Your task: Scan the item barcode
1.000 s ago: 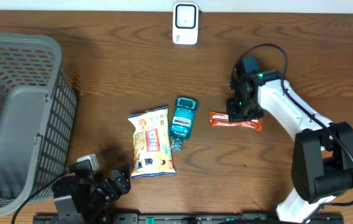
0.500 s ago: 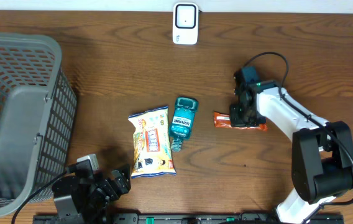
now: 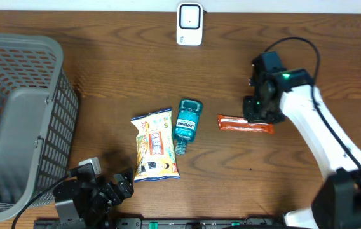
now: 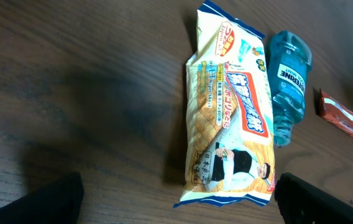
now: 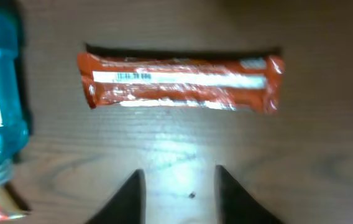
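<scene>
The orange snack bar (image 3: 245,124) lies flat on a dark brown wooden table (image 3: 104,70), right of centre, its long side running left to right. A pale strip of wall edges the far side, where a white scanner (image 3: 189,24) stands. The bar's wrapper is glossy, with crimped ends, a white stripe along its length and small print at one end; the right wrist view is too blurred to read it. The right gripper (image 3: 260,109) hovers well above the bar's right half, jaws partly apart, holding nothing. The left gripper (image 3: 120,184) rests near the front edge, jaws spread wide and empty, facing a snack bag (image 3: 155,145) and a blue mouthwash bottle (image 3: 186,124). A grey mesh basket (image 3: 15,114) sits at the left.
</scene>
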You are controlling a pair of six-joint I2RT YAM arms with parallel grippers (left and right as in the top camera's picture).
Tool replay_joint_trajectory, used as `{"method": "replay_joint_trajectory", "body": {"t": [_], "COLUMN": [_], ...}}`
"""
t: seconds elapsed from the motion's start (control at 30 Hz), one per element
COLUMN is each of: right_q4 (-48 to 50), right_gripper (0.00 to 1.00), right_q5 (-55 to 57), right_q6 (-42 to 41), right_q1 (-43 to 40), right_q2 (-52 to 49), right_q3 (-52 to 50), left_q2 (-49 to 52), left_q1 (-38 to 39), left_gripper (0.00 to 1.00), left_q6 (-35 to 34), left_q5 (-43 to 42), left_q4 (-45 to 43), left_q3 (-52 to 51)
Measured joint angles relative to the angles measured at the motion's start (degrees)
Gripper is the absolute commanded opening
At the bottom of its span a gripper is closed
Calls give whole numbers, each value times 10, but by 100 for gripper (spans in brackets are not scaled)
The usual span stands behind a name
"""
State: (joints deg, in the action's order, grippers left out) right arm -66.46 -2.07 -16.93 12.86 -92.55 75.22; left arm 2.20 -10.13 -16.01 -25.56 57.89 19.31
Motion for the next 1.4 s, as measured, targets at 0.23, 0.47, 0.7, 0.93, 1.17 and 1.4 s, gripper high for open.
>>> {"method": "replay_joint_trajectory", "body": {"t": [0.23,0.47,0.7,0.93,1.17,1.4], "right_q4": [-6,110,258,403,451,460], "right_gripper": [99,77,60,57,57,58], "right_q5": [1,-30,-73,-73,-78,-116], "right_q6": [-98,-264,-446,-518,-531,-511], "right_q1": [-61,-70,-56,-56,-56,-56], "right_q2": [101,144,132,130,63,10], "right_q3": [-6,-120,-258,-274,-274,-264], "left_q2": [0,0,0,0,0,0], "left_q1": [0,0,0,0,0,0], "left_gripper": [98,98,98,99,98,99], "left_q6": [0,0,0,0,0,0], "left_q5": [0,0,0,0,0,0], "left_q4": [0,0,0,0,0,0], "left_q3": [0,0,0,0,0,0]}}
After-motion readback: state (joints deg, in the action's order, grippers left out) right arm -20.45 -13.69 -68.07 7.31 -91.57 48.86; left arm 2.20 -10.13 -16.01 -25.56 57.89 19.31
